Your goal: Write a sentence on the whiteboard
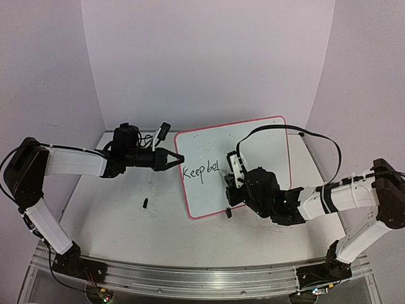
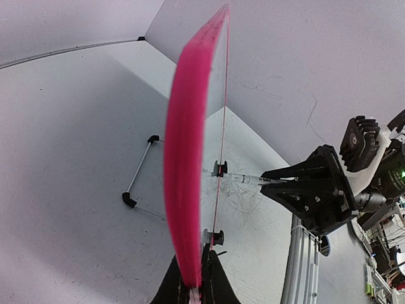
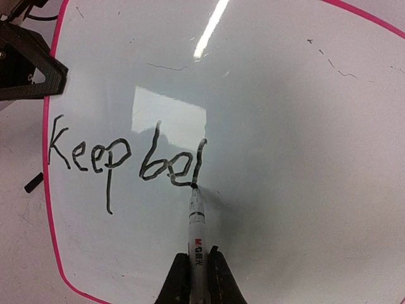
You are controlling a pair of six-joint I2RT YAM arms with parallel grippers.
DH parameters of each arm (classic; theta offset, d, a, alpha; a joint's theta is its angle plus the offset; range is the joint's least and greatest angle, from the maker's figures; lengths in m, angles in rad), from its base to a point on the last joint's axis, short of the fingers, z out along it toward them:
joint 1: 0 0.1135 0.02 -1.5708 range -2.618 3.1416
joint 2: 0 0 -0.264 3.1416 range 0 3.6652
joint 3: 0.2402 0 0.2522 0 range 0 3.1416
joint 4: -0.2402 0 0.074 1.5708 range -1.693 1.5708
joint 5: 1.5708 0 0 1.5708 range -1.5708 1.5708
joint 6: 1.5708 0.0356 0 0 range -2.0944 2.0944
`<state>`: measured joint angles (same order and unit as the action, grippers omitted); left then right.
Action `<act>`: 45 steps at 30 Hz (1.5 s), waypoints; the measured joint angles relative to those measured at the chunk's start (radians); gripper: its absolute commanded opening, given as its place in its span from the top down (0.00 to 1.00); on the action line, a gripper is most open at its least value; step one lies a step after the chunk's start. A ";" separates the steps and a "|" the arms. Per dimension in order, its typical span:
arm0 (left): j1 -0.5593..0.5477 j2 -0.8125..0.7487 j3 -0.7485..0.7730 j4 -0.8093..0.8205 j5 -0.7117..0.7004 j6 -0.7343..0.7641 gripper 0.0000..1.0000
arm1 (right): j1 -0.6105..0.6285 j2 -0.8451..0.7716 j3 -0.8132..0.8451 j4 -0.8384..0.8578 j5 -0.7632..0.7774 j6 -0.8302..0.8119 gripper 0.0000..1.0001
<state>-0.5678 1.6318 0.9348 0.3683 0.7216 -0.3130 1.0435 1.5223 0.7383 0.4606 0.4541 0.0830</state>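
The whiteboard [image 1: 253, 149] with a pink rim stands tilted on the table. The black handwritten sentence [image 1: 200, 171] reads "Keep bel"; it shows larger in the right wrist view [image 3: 120, 161]. My right gripper [image 3: 197, 272] is shut on a white marker [image 3: 197, 221], and its tip touches the board at the foot of the "l". In the top view this gripper [image 1: 233, 180] sits over the board's lower middle. My left gripper [image 1: 179, 159] is shut on the board's left rim, which shows close up as a blurred pink edge [image 2: 185, 177] in the left wrist view.
A small black piece [image 1: 145, 203] lies on the table left of the board. A black clip [image 1: 228, 213] sits at the board's near edge. A thin stand with black ends [image 2: 136, 180] lies beyond the rim. The metal rail [image 1: 190, 278] runs along the near edge.
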 measured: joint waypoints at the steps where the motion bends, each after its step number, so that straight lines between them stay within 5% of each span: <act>1: 0.000 -0.001 0.000 -0.001 0.000 0.001 1.00 | 0.000 -0.004 -0.001 -0.004 0.001 0.000 1.00; 9: -0.003 -0.007 0.000 -0.005 0.000 0.006 1.00 | -0.003 -0.109 -0.033 0.000 0.012 -0.014 1.00; 45: -0.007 -0.012 0.000 -0.013 -0.010 0.011 1.00 | -0.029 -0.006 0.023 0.060 0.001 -0.041 1.00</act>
<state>-0.5752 1.6201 0.9348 0.3553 0.7111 -0.3021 1.0149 1.5160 0.7609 0.5206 0.4552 0.0415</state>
